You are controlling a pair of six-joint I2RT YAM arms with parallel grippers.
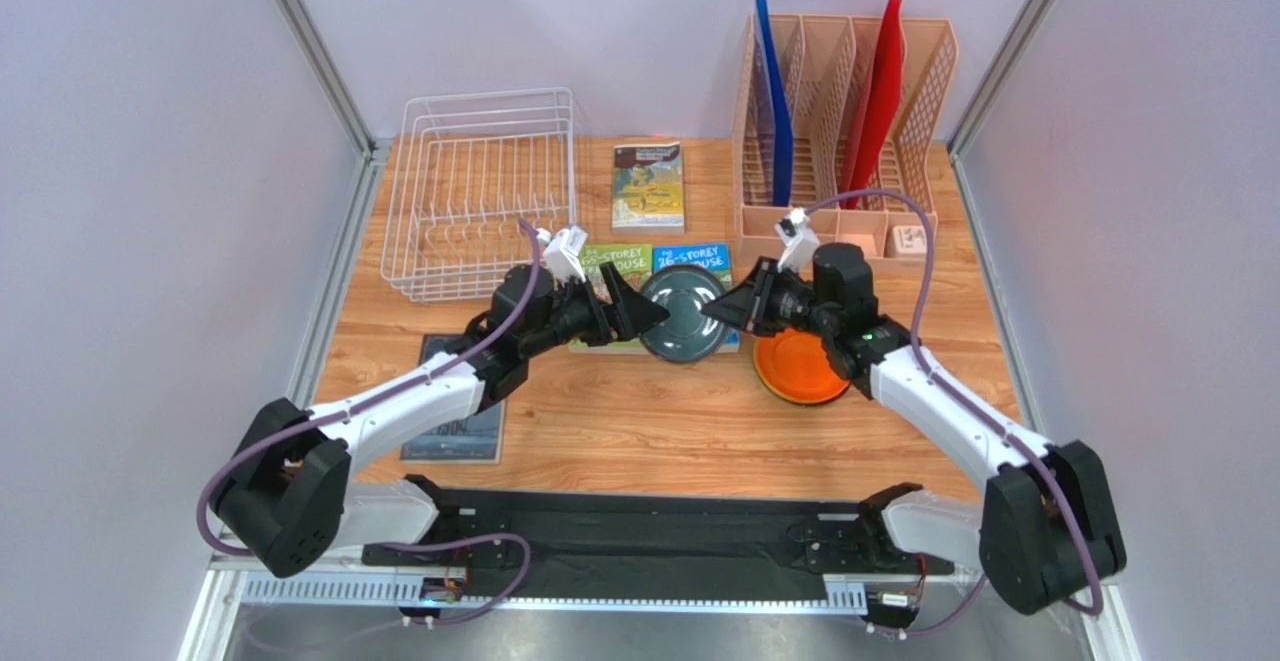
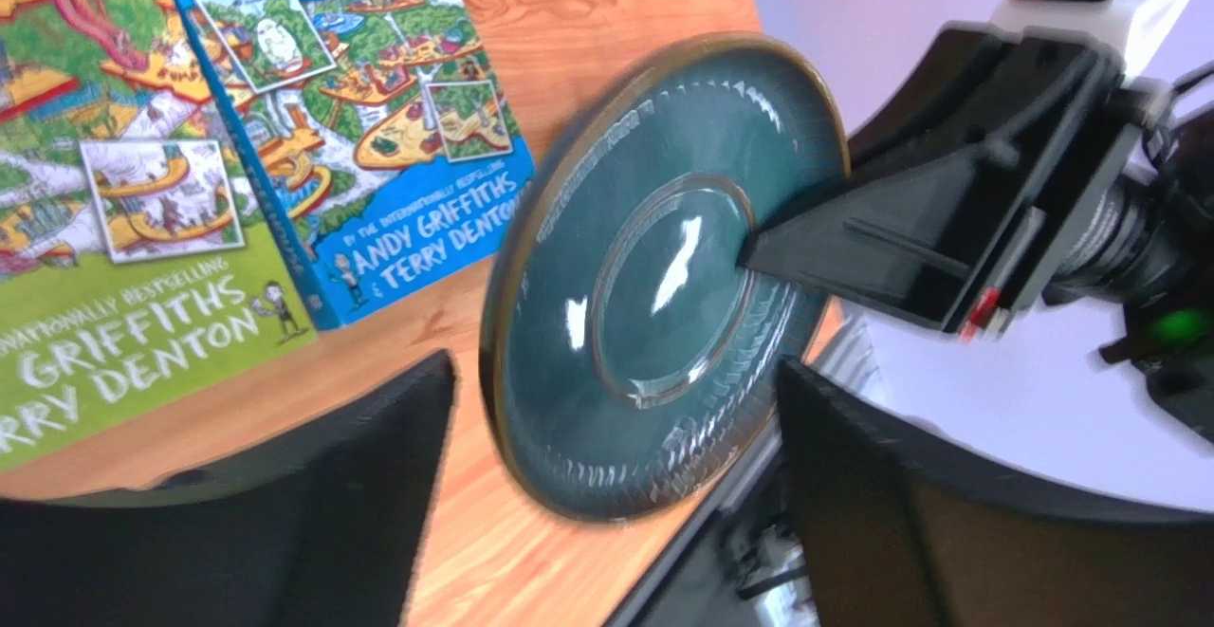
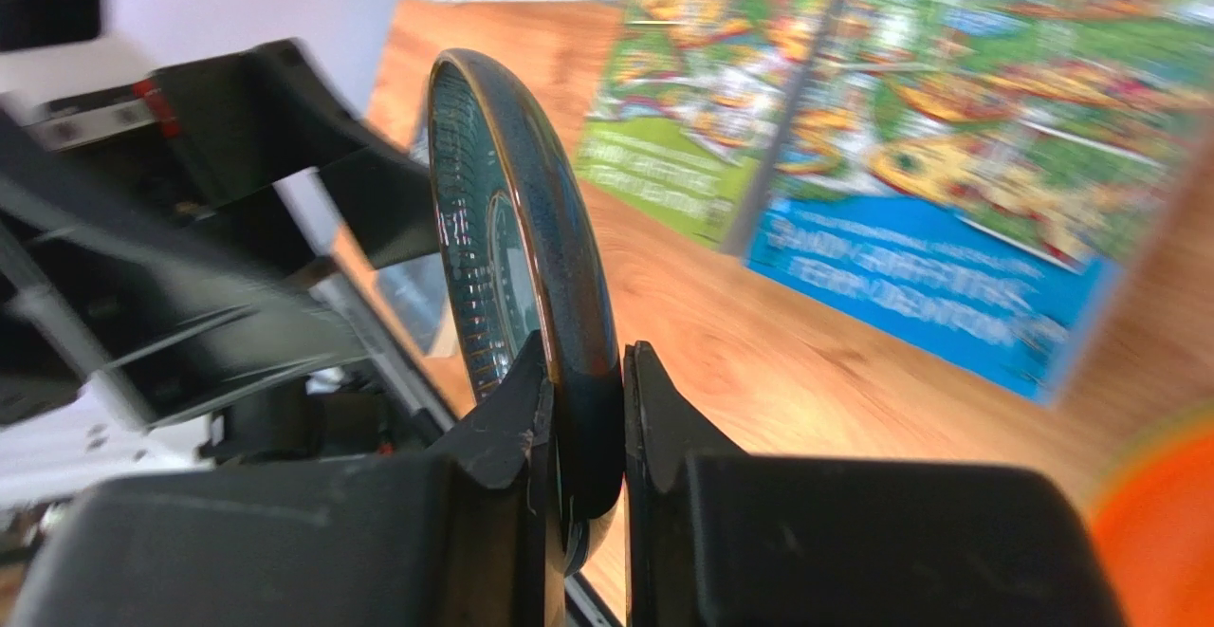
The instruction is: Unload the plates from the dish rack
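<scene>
The dark grey plate [image 1: 688,316] is held face up above the table between my two grippers. My right gripper [image 1: 724,307] is shut on its rim; in the right wrist view both fingers pinch the rim [image 3: 582,357]. My left gripper [image 1: 640,310] is open, its jaws standing either side of the plate [image 2: 656,272] without touching it. The orange plate [image 1: 796,369] lies flat on the table under my right arm. The white wire dish rack [image 1: 481,211] stands at the back left and holds no plates. The dark red and lime green plates are out of view.
A green book [image 1: 616,259] and a blue book [image 1: 691,258] lie just behind the plate, and another book [image 1: 648,186] lies further back. A dark book [image 1: 458,421] lies under the left arm. The peach slotted organizer [image 1: 842,121] stands at the back right.
</scene>
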